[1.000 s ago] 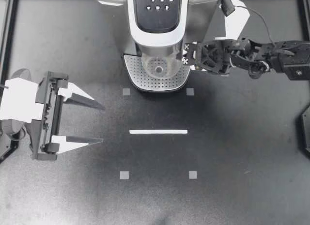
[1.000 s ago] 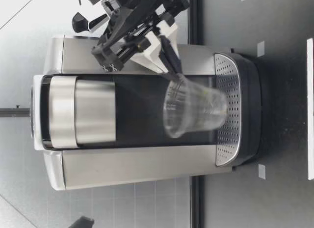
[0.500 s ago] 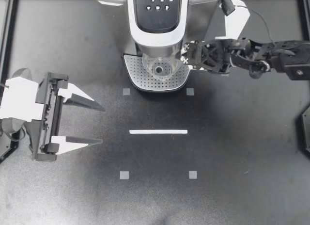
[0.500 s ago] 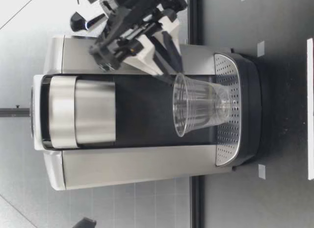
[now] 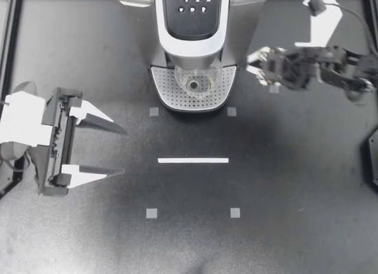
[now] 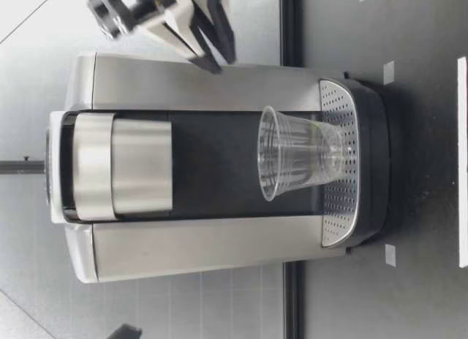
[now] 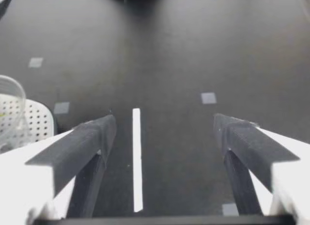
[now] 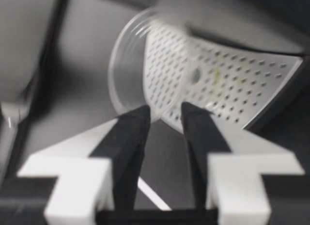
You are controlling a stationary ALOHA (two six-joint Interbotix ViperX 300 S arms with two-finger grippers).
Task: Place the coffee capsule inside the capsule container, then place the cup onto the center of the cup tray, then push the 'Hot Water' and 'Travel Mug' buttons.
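Note:
A clear plastic cup (image 5: 194,82) stands upright on the perforated cup tray (image 5: 171,92) of the coffee machine (image 5: 192,26). My right gripper (image 5: 253,64) hovers beside the machine's right side, apart from the cup, open with a narrow gap and nothing in it. In the right wrist view the cup (image 8: 131,65) and the tray (image 8: 242,84) lie ahead of the fingertips (image 8: 191,111). In the low view the cup (image 6: 296,164) sits on the tray (image 6: 338,207), and my right gripper (image 6: 223,61) is higher up beside the machine. My left gripper (image 5: 124,151) rests wide open and empty. No capsule shows.
The machine's dark button panel (image 5: 192,8) faces up at the back. A white tape line (image 5: 193,160) and small grey square marks (image 5: 152,213) lie on the black table. In the left wrist view the tape line (image 7: 137,157) runs between the open fingers.
My right gripper opened off the cup's rim and drew back to the right, away from the machine. The cup went from tilted to standing upright on the tray. My left arm stayed still.

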